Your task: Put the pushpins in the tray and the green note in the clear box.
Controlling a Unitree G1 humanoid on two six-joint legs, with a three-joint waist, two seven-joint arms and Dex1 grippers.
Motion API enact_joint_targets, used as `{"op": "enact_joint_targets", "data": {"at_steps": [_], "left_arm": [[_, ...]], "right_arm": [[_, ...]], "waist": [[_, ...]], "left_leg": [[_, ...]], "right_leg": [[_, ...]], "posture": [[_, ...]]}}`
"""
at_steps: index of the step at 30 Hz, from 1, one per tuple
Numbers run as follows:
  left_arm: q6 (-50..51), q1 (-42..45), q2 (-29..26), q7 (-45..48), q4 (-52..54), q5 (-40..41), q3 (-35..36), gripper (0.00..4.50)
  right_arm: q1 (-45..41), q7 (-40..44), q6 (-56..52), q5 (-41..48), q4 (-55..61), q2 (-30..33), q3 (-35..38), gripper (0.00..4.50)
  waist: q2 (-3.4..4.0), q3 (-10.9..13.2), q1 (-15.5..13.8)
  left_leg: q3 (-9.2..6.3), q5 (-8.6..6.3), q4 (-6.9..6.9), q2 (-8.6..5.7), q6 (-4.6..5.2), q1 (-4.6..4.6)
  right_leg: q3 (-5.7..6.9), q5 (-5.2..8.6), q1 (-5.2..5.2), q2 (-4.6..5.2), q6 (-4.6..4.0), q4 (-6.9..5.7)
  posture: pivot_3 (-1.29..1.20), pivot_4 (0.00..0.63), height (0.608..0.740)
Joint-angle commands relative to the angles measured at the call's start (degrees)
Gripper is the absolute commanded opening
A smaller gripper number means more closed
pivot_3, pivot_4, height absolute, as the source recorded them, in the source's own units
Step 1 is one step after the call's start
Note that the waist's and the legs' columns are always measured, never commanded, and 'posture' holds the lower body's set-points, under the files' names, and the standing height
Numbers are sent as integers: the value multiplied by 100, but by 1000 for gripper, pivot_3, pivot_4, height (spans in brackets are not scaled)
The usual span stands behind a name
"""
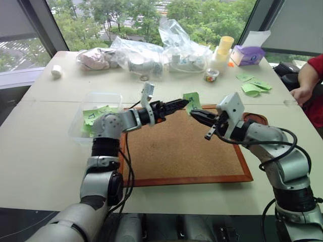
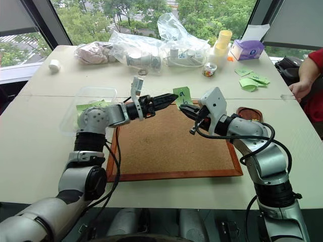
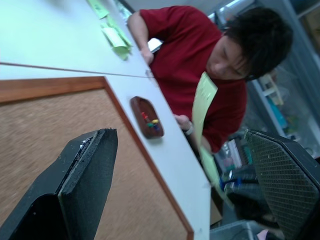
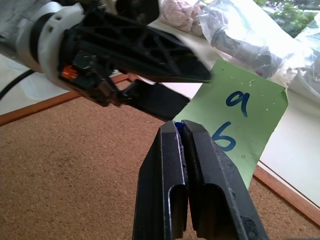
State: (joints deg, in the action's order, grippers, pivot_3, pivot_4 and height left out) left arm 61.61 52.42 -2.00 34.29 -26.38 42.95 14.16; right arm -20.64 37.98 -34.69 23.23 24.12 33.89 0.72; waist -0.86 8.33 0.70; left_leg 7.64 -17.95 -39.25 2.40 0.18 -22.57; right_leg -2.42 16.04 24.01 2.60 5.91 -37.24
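The green note (image 4: 239, 127) bears two blue handwritten characters, one above the other, reading like "9" and "6". Nothing else can be read.

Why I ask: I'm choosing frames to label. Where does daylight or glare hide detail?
Left eye view: daylight from the windows behind the table puts glare on the clear bags. Right wrist view: the green note is evenly lit, its writing readable. Left wrist view: the table is washed bright, yet the pushpins in the tray stand out.
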Motion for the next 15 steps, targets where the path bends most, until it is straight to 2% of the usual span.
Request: {"op": "enact_joint_targets", "data": {"at_steps": [1,4,7,14,15], "left_arm": [[-347,269,111,251,-238,-72,-146,4468],[-592,406,178,278,-635,-270,-262,4468],[-715,458,219,327,-793,-346,-304,3629],[-788,474,244,428,-858,-419,-353,108],[-821,440,231,449,-821,-473,-413,14]], "right_arm": [[-31,-66,3,-21,319,65,35,0],[-24,-97,4,-57,355,78,7,0],[-12,-118,7,-83,387,84,-1,0],[-10,-162,5,-120,430,76,-23,0],[-7,-169,7,-123,433,74,-24,0]], "waist": [[0,0,7],[0,0,15],[0,0,20],[0,0,9],[0,0,9]], "left_leg": [[0,0,2,0,0,0],[-1,0,2,1,-1,2],[0,0,2,1,-1,2],[0,0,2,1,0,0],[-1,0,2,1,0,0]], "right_leg": [[0,0,0,0,0,0],[0,0,1,-3,0,-1],[0,0,2,-3,0,-1],[0,0,3,-2,0,-1],[0,0,2,-2,0,-1]], "posture": [[0,150,735],[0,150,735],[0,150,735],[0,150,735],[0,150,735]]}}
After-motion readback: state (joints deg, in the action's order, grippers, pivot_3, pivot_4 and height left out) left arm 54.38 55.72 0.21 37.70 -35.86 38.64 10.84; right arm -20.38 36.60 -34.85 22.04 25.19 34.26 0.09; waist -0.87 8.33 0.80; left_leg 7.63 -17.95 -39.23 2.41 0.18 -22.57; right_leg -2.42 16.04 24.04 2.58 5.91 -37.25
